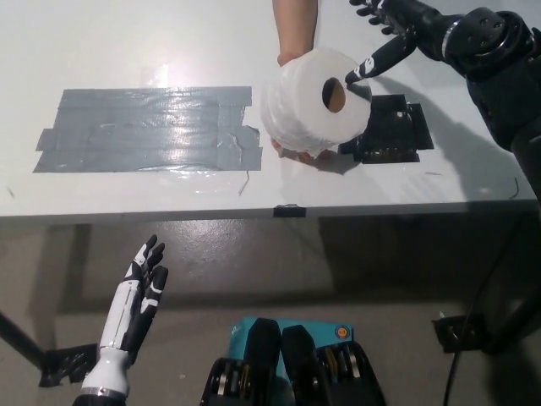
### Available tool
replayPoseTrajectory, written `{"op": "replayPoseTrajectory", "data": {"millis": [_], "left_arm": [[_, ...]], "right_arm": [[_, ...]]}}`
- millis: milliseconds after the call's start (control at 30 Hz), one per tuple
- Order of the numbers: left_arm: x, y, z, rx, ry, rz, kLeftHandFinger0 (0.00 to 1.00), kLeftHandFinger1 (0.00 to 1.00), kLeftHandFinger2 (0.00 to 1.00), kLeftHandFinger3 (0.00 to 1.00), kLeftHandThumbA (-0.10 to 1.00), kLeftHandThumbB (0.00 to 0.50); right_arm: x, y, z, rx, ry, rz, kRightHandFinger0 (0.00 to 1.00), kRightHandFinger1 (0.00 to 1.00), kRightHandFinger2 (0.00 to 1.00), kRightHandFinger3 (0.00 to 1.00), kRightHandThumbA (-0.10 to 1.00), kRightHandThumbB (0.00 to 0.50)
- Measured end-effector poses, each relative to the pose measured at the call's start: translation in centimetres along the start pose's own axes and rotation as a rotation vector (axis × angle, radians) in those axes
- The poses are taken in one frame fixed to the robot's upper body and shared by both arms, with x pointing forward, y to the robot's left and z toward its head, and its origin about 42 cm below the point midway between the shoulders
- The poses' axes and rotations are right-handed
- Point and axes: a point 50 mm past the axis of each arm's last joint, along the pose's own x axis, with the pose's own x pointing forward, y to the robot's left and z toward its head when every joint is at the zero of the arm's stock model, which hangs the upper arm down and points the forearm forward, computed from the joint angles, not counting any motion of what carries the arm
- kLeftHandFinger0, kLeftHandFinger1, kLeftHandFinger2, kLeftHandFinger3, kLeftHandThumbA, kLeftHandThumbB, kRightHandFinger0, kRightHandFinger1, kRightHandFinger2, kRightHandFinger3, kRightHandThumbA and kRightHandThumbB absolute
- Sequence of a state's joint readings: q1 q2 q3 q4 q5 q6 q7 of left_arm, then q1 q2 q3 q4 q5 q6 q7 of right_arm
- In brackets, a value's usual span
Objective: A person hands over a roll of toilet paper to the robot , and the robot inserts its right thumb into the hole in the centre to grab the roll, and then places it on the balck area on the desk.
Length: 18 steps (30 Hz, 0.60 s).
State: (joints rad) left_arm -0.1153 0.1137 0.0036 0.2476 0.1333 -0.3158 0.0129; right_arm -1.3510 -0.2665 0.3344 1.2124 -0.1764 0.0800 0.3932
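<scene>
Nearest the camera, the white left hand (pixel 138 292) is held idle below the desk edge, fingers straight, slightly apart and empty. Beyond it, the roll of toilet paper (pixel 314 101) is held up over the desk (pixel 127 51) by a person's hand (pixel 296 34), just beside the black area (pixel 390 128), its hole turned toward the black right hand (pixel 390 32). That hand is spread open and empty, its thumb tip just beside the hole; the roll is judged light, soft and easily crushed, so hold is best taken through the stiffer core.
</scene>
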Motion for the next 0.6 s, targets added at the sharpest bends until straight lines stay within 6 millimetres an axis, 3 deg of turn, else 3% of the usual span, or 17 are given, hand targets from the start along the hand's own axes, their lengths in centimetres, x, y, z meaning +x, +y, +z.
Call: {"op": "replayPoseTrajectory", "data": {"millis": [233,500,600], "left_arm": [[0.0,0.0,0.0,0.0,0.0,0.0,1.0,1.0,1.0,1.0,0.91,0.118],[0.03,-0.04,0.02,0.003,-0.001,-0.001,1.0,1.0,1.0,1.0,0.92,0.128],[0.12,-0.03,0.07,0.003,-0.003,-0.001,1.0,1.0,1.0,1.0,0.91,0.11]], "right_arm": [[-0.26,-0.47,-0.4,-0.001,0.011,0.018,1.0,1.0,1.0,1.0,0.91,0.5],[-0.11,0.0,-0.47,0.012,0.015,0.047,1.0,1.0,1.0,1.0,0.93,0.5],[0.07,0.47,-0.61,0.015,0.021,0.063,1.0,1.0,1.0,1.0,0.92,0.5]]}}
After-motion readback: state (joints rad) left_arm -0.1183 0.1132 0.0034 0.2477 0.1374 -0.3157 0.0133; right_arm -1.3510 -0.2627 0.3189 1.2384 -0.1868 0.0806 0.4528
